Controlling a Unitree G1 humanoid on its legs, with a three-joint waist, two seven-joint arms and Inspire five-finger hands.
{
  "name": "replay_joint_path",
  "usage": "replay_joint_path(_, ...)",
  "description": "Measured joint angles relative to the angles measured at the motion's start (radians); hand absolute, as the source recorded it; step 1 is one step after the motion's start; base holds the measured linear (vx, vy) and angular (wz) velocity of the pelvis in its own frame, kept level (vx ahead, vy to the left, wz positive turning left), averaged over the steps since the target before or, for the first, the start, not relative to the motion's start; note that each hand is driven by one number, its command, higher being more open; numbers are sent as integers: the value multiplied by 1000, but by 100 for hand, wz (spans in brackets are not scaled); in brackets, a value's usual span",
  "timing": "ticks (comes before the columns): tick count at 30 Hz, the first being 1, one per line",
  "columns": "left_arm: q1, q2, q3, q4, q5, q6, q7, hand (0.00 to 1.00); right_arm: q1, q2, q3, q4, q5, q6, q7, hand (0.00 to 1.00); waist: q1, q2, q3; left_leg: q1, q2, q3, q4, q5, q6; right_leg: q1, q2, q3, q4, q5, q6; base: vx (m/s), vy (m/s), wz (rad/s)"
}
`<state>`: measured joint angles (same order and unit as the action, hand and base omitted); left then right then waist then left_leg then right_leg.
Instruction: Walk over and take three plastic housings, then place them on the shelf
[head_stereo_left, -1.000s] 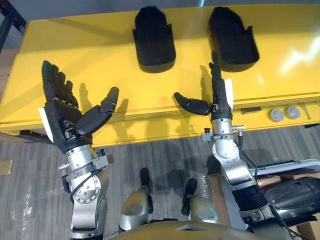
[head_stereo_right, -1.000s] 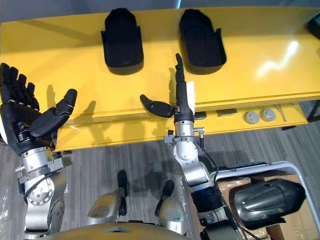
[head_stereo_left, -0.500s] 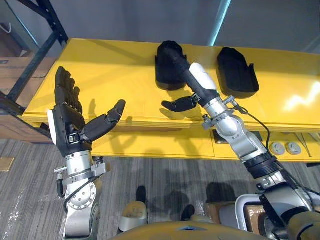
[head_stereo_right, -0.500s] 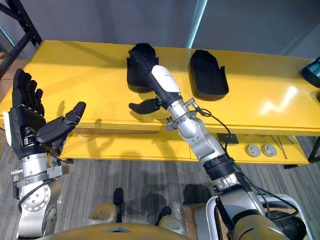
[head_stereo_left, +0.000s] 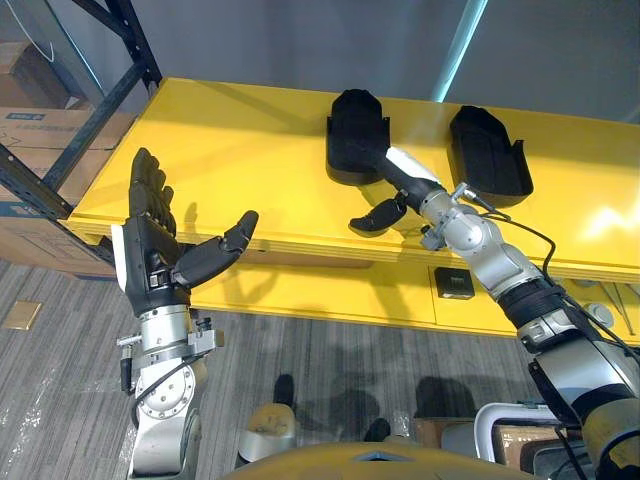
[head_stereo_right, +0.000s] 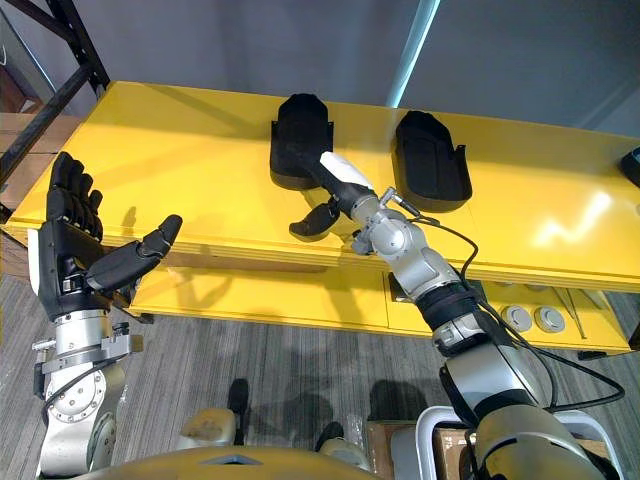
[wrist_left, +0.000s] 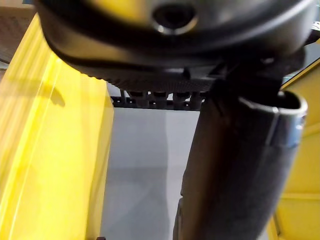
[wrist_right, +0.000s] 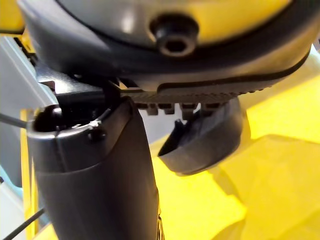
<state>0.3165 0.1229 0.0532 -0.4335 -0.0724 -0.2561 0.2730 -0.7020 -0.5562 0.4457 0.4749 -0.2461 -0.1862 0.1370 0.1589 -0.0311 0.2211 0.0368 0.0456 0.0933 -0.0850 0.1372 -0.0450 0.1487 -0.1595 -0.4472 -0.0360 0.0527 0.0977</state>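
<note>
First pick in hand: right hand (head_stereo_left: 398, 180), fingers straight, thumb apart, reaches the left plastic housing (head_stereo_left: 355, 125), maybe touching; next it must clamp it. Left hand (head_stereo_left: 150, 245) is spread, empty.

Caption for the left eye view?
Right hand reaches the left housing of two on the yellow table; left hand open, raised.

Left housing (head_stereo_left: 354, 128) and right housing (head_stereo_left: 487, 150) — both black — lie apart on yellow table (head_stereo_left: 230, 150).
</note>
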Motion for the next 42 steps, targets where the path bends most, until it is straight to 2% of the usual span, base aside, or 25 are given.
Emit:
replay_joint_path(8, -1, 0, -5, 13, 0, 19, 9, 100, -14, -3, 19, 0, 28, 6, 134, 100, 0, -7, -5, 2, 1, 10, 0, -1, -1, -3, 0, 10, 0, 0, 0, -2, 1, -2)
replay_joint_path(18, -1, 2, -7, 13, 0, 21, 13, 100, -23, -74, 47, -21, 81, 8, 230, 100, 0, -16, -12, 3, 2, 16, 0, -1, -1, -6, -1, 15, 1, 0, 0, 0, 0, 0)
replay_joint_path(22, -1, 9, -8, 13, 0, 22, 16, 100, -25, -84, 48, -54, 114, 36, 275, 100, -1, -17, -13, 5, 2, 22, 0, -2, -2, -6, -1, 16, 1, 0, 0, 0, 0, 0)
replay_joint_path(28, -1, 14, -8, 13, 0, 25, 22, 100, -35, -106, 57, -60, 154, 46, 330, 100, -1, -17, -15, 6, 2, 24, 0, -2, -2, -6, -1, 17, 1, 0, 0, 0, 0, 0)
replay_joint_path(40, -1, 17, -40, 14, 0, 37, 23, 100, -35, -106, 61, -60, 198, 45, 335, 100, 0, -16, -19, 8, 2, 29, 0, -2, -2, -7, -1, 26, 1, 1, 1, 0, 0, 0)
replay_joint_path(42, -2, 17, -41, 44, 0, 39, 23, 100, -35, -106, 71, -58, 198, 40, 301, 100, 0, -10, -31, 7, 1, 27, 0, -2, -2, -8, -2, 26, 0, 1, 1, 0, 0, 0)
